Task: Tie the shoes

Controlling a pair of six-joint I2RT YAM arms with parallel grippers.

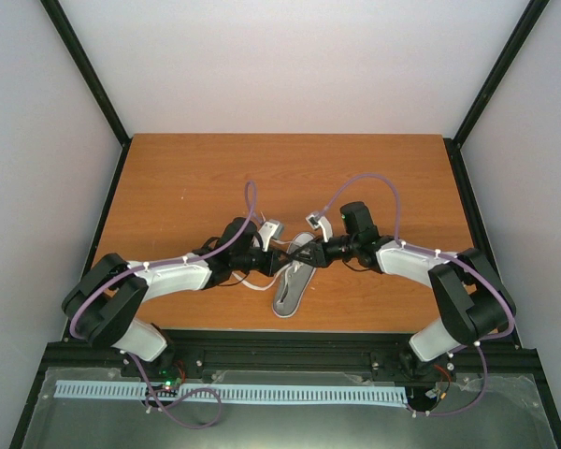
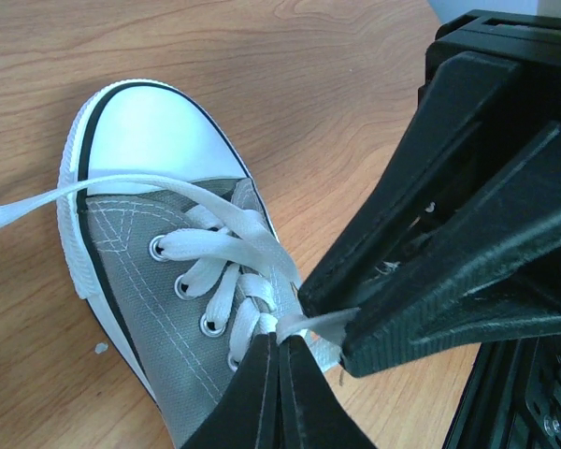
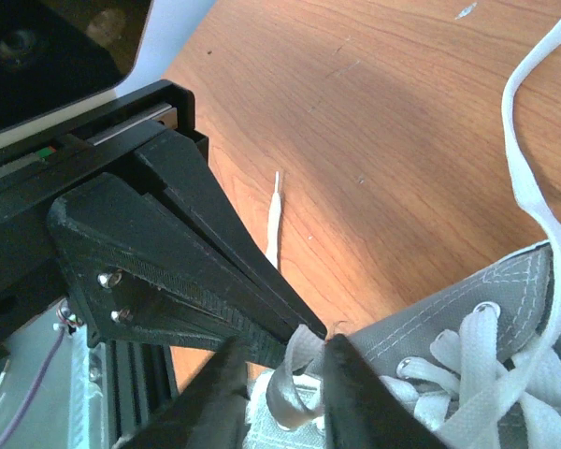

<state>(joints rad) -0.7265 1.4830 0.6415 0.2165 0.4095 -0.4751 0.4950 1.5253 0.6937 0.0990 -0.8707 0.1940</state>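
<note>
A grey canvas shoe (image 1: 293, 285) with a white toe cap (image 2: 150, 131) lies on the wooden table near its front edge, between both arms. My left gripper (image 2: 282, 339) is shut on a white lace (image 2: 232, 245) just above the eyelets. My right gripper (image 3: 290, 363) comes in from the other side and is closing on a short loop of the same lace (image 3: 299, 379); in the left wrist view its jaws (image 2: 343, 324) are around that strip, not yet shut, tip to tip with my left fingers. One loose lace end (image 3: 274, 220) lies on the table, and another strand (image 2: 28, 210) trails off to the left.
The wooden table (image 1: 290, 178) stretches behind the shoe to white walls framed by black posts. A black rail (image 1: 290, 341) runs along the near edge by the arm bases, with a pale blue slotted strip (image 1: 224, 393) below it.
</note>
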